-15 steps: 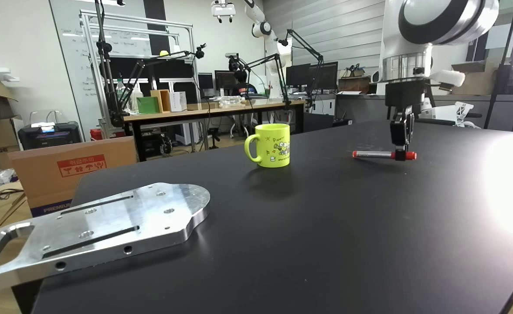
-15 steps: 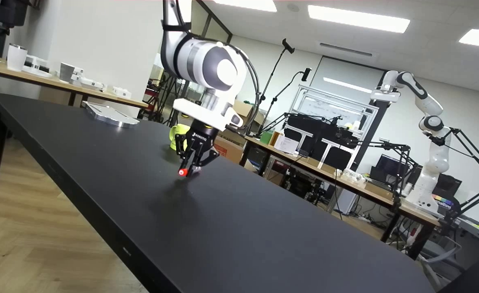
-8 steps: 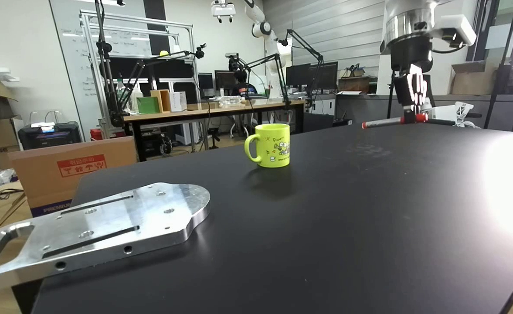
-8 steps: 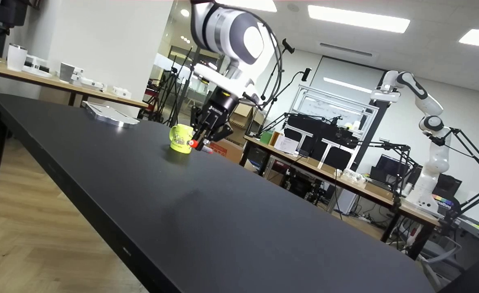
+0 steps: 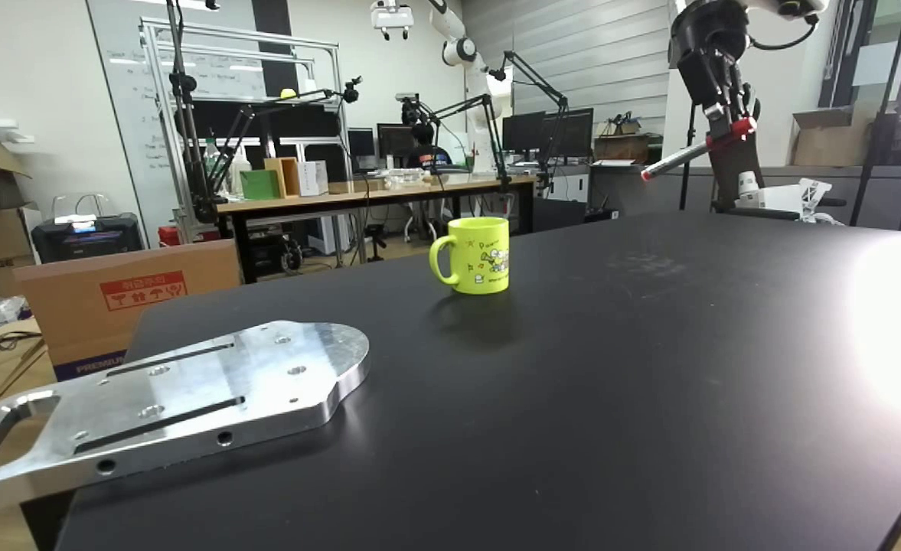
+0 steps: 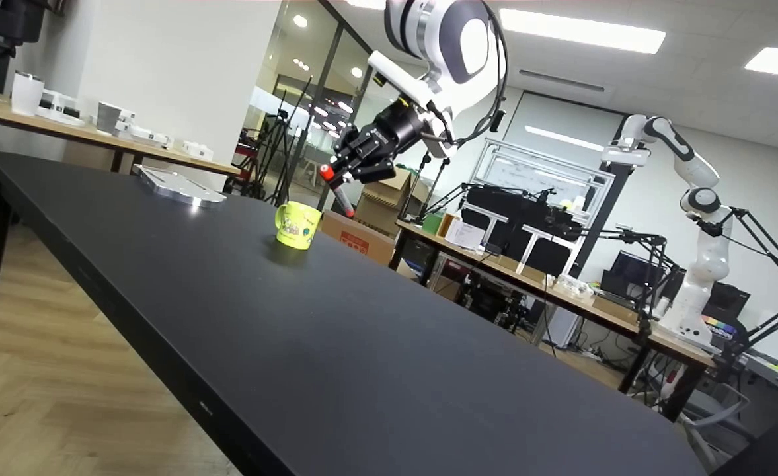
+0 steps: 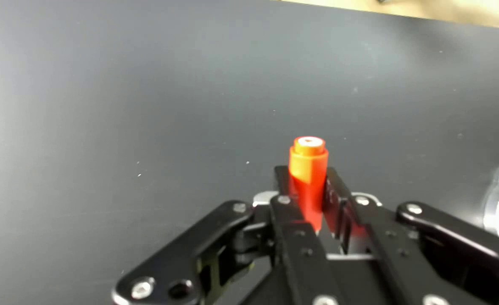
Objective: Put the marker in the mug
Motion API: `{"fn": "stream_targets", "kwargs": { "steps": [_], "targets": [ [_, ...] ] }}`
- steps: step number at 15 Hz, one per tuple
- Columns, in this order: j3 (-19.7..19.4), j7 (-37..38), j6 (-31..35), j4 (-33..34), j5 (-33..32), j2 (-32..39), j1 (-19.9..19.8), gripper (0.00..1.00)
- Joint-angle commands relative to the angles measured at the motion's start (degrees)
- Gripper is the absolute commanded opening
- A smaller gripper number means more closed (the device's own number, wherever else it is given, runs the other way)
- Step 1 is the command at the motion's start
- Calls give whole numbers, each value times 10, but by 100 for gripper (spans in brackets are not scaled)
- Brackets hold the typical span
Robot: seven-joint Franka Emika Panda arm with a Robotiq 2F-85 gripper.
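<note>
Far left in an exterior view, a metal plate (image 5: pixel 220 375) lies on the bench (image 5: pixel 572 428), approx. 8 o'clock from the mug (image 5: pixel 471 260), well apart from it & prob. no bother. Next along, the mug itself: upright on the bench, handle at 9 o'clock, nothing touching it; can't see inside from these angles. Then, over & up, the marker (image 5: pixel 695 151), in an exterior view slanted w/ long red end high & free tip low, at approx. 8 o'clock; it's approx. 2 o'clock from the mug in both exterior views, mid-air, well off the bench. At that high end the fingers (image 7: pixel 286 214) are clamped on its red section; wrist view has the red end poking up betw. them at 12 o'clock. So pick-up looks done; step in hand = carry, insertion not yet begun. Next move, I'd say: bring marker twd the mug, above rim ht, & turn it steeper so the free tip hangs at 6 o'clock. Then ctr it over the mouth, lower, let go. Main risk, prob.: at this slant the tip snags the rim & shoves the mug, or the marker pivots, being held by one end only.
</note>
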Motion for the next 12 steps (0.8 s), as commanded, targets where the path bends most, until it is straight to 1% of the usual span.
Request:
{"fn": "stream_targets", "kwargs": {
  "steps": [1, 2, 3, 5, 12],
  "targets": [
    [9, 45, -132, 139, 61, 87, -17, 5],
    [-1, 10, -69, 56, 35, 36, -3, 21],
    [0, 14, -93, 80, 46, 52, -6, 21],
    [1, 17, -109, 106, 53, 73, -10, 21],
    [2, 18, -116, 117, 56, 79, -11, 21]
  ]
}}
